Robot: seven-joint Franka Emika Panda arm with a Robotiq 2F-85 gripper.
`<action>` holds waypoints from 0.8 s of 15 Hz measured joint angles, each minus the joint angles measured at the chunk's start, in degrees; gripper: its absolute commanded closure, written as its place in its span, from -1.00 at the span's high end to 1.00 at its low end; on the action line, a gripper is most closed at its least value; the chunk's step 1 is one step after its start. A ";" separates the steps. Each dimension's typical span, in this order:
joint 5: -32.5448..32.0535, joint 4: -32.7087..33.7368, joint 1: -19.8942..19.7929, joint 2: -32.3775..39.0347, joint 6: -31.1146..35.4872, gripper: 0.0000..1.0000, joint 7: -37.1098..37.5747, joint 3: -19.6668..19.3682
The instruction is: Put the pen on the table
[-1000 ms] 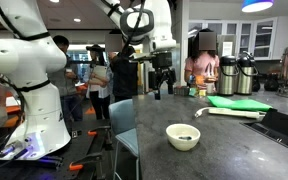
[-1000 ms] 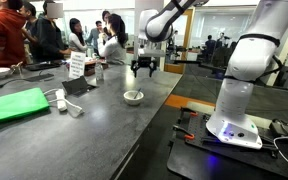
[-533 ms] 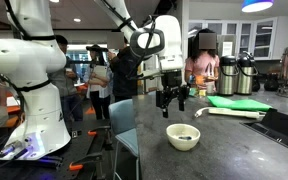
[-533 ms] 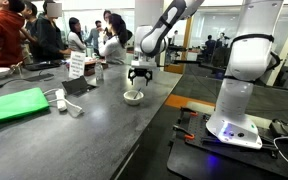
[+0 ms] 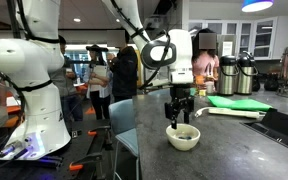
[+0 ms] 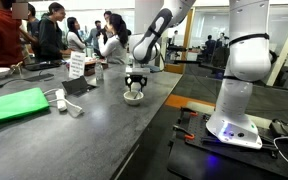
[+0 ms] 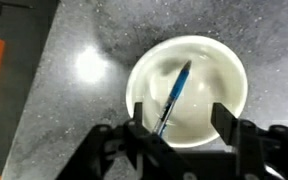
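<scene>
One thin blue pen (image 7: 174,97) lies slanted inside the white bowl (image 7: 216,78), which sits on the dark bench (image 7: 69,120), so the pen is not on the bench yet. Both fingers (image 7: 227,122) hang wide open just over the bowl with nothing in them, and the pen shows between them. I think the pen is light, hard and a bit slippery, so it may roll or slide; a good place to pinch it is near its middle, across its thin side, away from the bowl wall

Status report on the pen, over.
Gripper open, hovering over the white bowl. Blue pen lies inside bowl, ungrasped. Nothing blocking it.
</scene>
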 measured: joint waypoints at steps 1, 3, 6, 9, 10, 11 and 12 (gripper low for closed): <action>0.43 0.65 0.51 0.91 -0.01 0.45 0.00 -0.59; 1.34 1.78 1.30 2.42 -0.02 0.49 0.00 -1.55; 2.18 3.00 2.16 4.00 -0.06 0.43 0.00 -2.50; 3.00 3.83 2.30 5.05 -0.14 0.24 0.00 -2.57; 3.40 4.10 2.32 5.35 -0.19 0.12 0.00 -2.57; 3.80 4.31 2.34 5.59 -0.25 0.11 0.00 -2.57; 4.05 4.49 2.37 5.80 -0.32 0.01 0.00 -2.60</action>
